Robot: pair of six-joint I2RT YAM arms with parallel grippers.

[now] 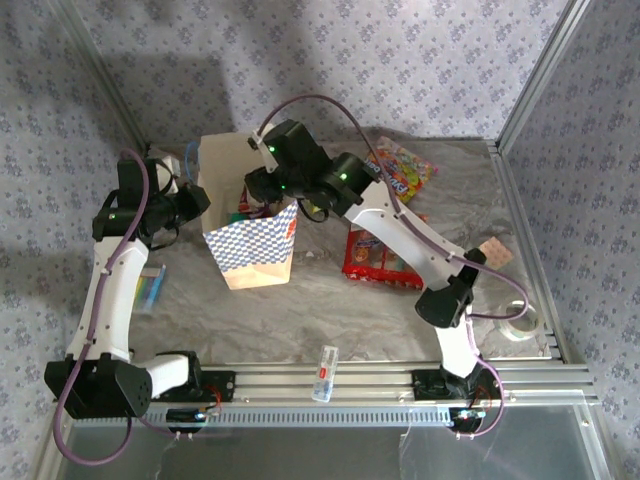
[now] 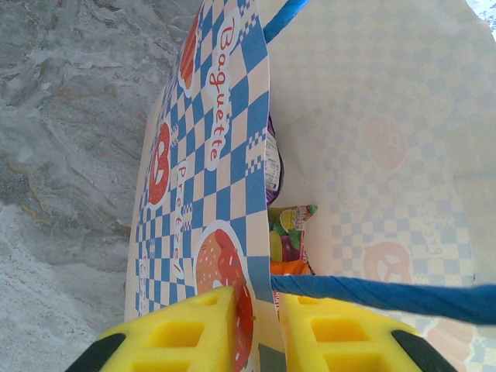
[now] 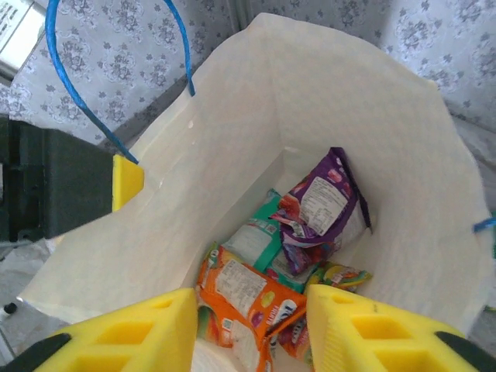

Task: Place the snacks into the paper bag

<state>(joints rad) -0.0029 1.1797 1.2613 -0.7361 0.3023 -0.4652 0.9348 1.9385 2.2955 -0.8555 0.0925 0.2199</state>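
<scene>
Snacks [image 3: 310, 209] heaped at the bottom of the paper bag [image 1: 250, 250], with a red packet [image 1: 378, 255] waiting on the table beside it. Pinching the bag's wall with the left gripper [image 2: 258, 310] to keep it upright and its mouth wide. Hovering over that mouth with the right gripper [image 3: 249, 301], fingers apart and clamping nothing.

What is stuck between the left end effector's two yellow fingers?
The paper bag's blue-checkered wall, pinched by the left end effector. That shows in the left wrist view, where the bag's blue cord handle crosses just above one finger.
</scene>
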